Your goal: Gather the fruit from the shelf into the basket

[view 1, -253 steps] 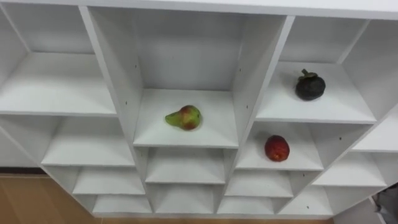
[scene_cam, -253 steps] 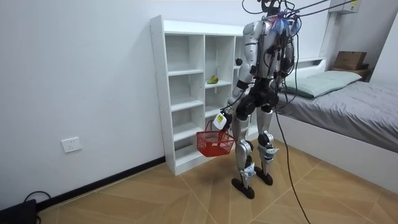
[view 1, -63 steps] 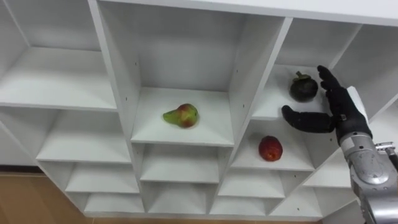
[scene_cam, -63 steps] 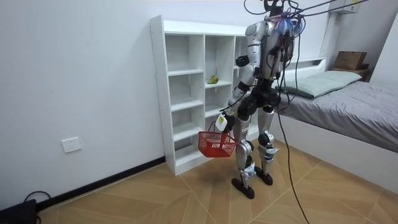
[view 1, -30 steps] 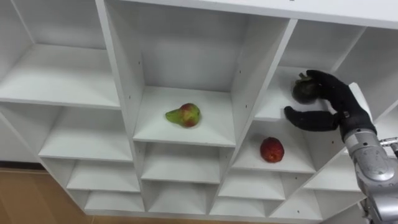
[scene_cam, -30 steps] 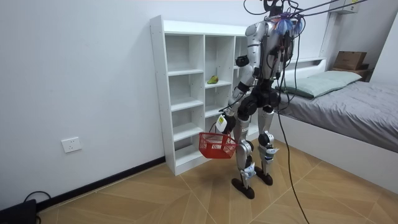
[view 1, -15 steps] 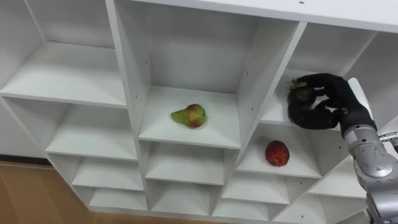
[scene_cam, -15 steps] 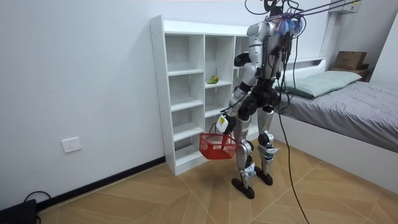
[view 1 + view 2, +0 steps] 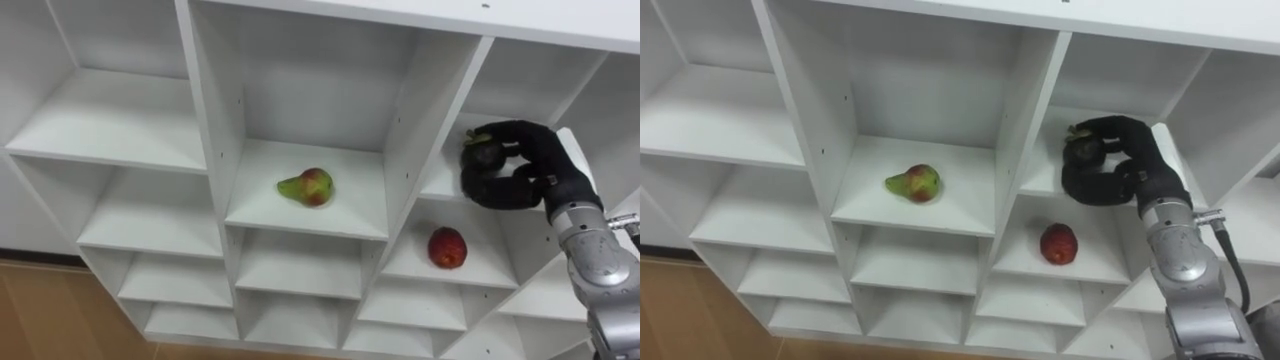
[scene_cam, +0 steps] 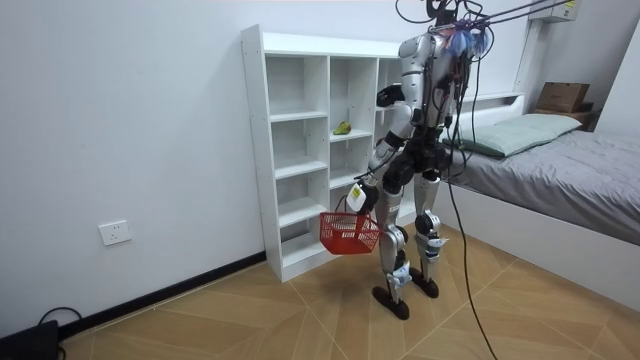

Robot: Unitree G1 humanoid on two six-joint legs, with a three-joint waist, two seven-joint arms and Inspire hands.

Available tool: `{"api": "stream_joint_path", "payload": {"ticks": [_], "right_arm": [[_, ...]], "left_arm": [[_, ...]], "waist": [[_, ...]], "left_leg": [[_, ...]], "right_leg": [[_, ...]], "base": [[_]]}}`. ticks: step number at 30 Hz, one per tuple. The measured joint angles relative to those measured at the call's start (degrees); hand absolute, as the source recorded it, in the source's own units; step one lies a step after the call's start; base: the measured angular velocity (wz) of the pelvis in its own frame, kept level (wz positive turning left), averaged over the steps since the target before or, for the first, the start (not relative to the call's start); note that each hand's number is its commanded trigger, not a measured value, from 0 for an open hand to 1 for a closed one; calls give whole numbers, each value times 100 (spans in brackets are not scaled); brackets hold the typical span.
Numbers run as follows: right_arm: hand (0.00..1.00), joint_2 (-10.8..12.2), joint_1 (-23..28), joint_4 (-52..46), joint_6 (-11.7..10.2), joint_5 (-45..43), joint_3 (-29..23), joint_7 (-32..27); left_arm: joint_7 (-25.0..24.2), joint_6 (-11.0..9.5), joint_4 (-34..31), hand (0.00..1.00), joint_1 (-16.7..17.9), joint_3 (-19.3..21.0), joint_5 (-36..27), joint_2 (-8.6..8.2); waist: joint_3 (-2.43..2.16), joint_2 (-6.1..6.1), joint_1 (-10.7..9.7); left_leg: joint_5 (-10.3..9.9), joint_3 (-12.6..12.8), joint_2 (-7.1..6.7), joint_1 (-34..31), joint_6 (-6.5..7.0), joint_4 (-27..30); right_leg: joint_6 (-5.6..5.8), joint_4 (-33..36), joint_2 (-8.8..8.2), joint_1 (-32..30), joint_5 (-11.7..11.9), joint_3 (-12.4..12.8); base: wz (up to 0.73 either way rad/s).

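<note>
A dark mangosteen sits at the front of the upper right shelf, and my right hand has its fingers and thumb curled round it. In the middle compartment a green-red pear lies on its shelf. A red round fruit rests one shelf below the mangosteen. In the room view I stand facing the white closet, right arm raised to the shelves. My left hand hangs low by my side and carries a red basket by its handle.
The closet's other compartments hold nothing. White upright dividers stand close on both sides of my right hand. A bed lies behind me at the room view's right, with wooden floor around my feet.
My right hand's fingers, straighter a second ago, have curled round the mangosteen and the thumb has come up under it. The basket hangs as before.
</note>
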Motion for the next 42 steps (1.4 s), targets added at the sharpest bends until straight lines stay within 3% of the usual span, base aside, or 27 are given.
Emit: {"api": "stream_joint_path", "payload": {"ticks": [9,11,12,14,19,25,32,42], "right_arm": [[100,104,136,-212,-10,18,10,30],[100,242,291,-442,-12,156,9,74],[100,267,309,-460,-14,170,10,74],[100,277,447,-662,10,163,10,151],[100,480,931,-1375,2,-73,32,389],[100,560,1211,-1854,68,108,147,720],[100,667,1433,-2338,126,260,233,872],[100,769,1564,-2447,37,397,279,872]], "left_arm": [[27,-18,-4,100,-40,-9,-165,-7],[39,-18,-3,100,-45,-9,-204,-11],[40,-18,-3,100,-46,-10,-252,-14],[39,-21,-2,100,-62,-1,-418,-20],[112,-51,0,100,-245,11,-883,-80],[116,-205,41,100,-448,-21,-1212,-165],[112,-206,40,100,-483,-251,-1652,-251],[104,-212,27,100,-699,-462,-1787,-242]], "waist": [[-3,-1,-60],[-8,-2,-108],[-16,-1,-124],[-84,16,-164],[-102,80,-165],[-88,106,-186],[-58,171,-198],[-60,166,-224]], "left_leg": [[1,50,0,10,1,-7],[1,52,2,3,1,-12],[1,53,2,1,1,-12],[1,72,3,-6,1,-26],[2,160,17,24,2,-57],[1,235,27,21,4,-67],[6,385,66,-1,-4,-167],[7,531,85,12,-5,-225]], "right_leg": [[0,-3,-2,-4,0,13],[0,-6,0,-12,0,13],[0,-5,-1,-16,0,13],[0,-5,0,-43,0,31],[0,-2,7,-59,0,114],[-4,12,13,-101,7,216],[-12,27,42,-253,12,304],[-15,11,71,-344,14,451]], "base": [[0],[0],[0],[-3],[-8],[-7],[-11],[-8]]}}
